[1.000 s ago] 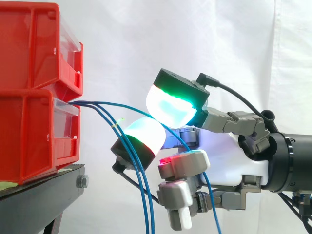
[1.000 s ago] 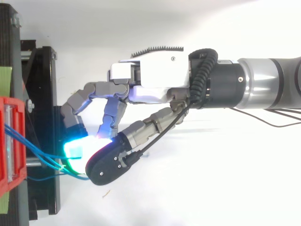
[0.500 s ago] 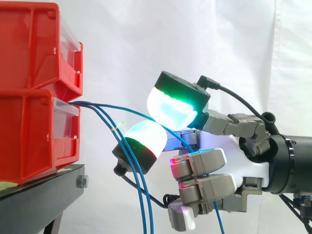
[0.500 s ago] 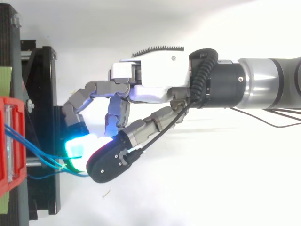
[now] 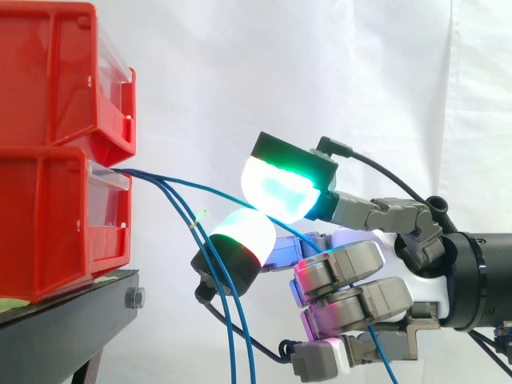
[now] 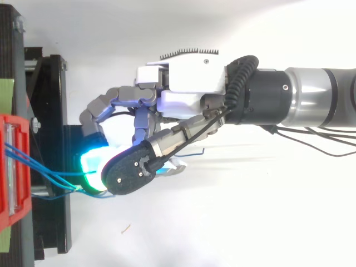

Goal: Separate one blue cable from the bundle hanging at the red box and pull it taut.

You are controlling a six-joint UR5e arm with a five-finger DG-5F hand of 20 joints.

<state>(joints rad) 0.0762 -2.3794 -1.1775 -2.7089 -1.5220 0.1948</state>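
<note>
Stacked red bins (image 5: 56, 144) stand on a black stand (image 5: 72, 320) at the left. Several thin blue cables (image 5: 186, 214) leave the lower bin and hang down, held together by a small green tie (image 5: 198, 216). One blue cable (image 5: 180, 181) arcs away from the rest, runs between the two glowing pads (image 5: 280, 188) and passes behind the curled fingers. My hand (image 5: 400, 272) comes in from the right and is shut on that cable. From above, the hand (image 6: 189, 89) reaches toward the bin (image 6: 11, 167), and the cables (image 6: 33, 164) fan out to its pads.
The white curtain (image 5: 320, 72) hangs behind everything. The black stand (image 6: 50, 111) lies under and just left of the fingertips. Open room lies to the right of the stand, where the arm (image 6: 311, 100) comes in.
The lower fingers have curled in toward the palm around the separated cable. The hand has drawn slightly right and turned, away from the bins.
</note>
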